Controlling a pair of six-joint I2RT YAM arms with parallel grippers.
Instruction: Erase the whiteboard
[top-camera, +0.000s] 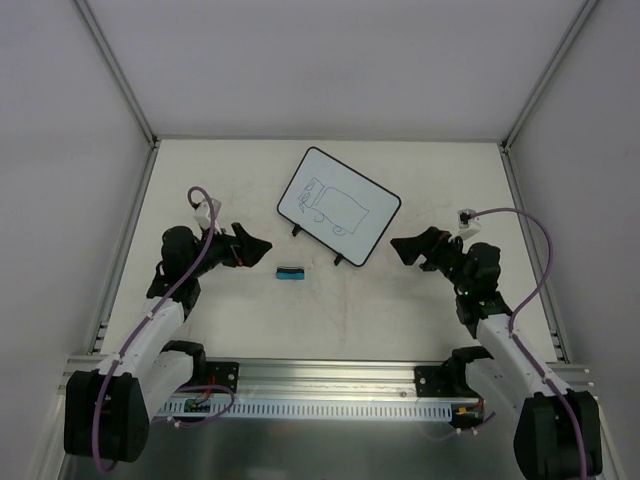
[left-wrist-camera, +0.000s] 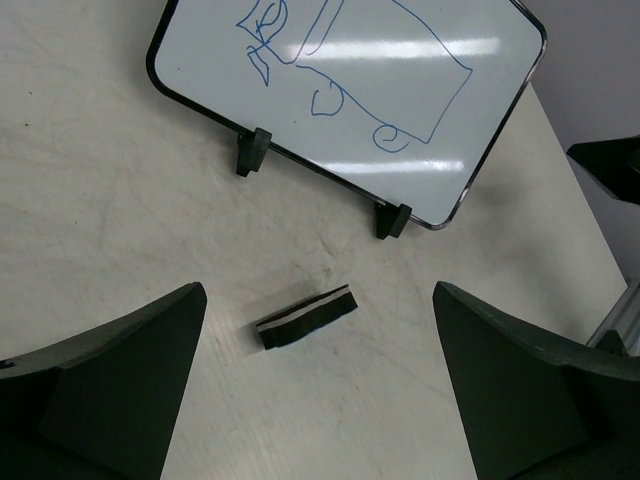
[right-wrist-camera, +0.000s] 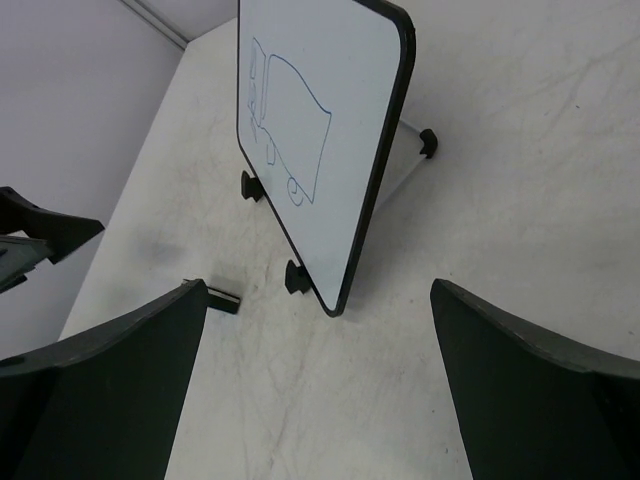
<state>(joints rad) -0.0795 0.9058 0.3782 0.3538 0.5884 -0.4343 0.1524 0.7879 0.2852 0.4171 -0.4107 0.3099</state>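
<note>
Top view, board: whiteboard (top-camera: 340, 206) stands tilted on its feet mid-desk (top-camera: 350, 315), with blue scribbles on it.
Top view, surroundings: eraser (top-camera: 290, 272) lies on the near side of the board, near it but apart; left gripper (top-camera: 262, 247) and right gripper (top-camera: 397, 247) flank the board, touching nothing.
Left wrist: jaws wide apart, empty; eraser (left-wrist-camera: 306, 318) lies ahead between them, board (left-wrist-camera: 400, 80) beyond.
Right wrist: jaws wide apart, empty; board's rim (right-wrist-camera: 375, 190) straight ahead, eraser mostly hidden by one finger.
</note>
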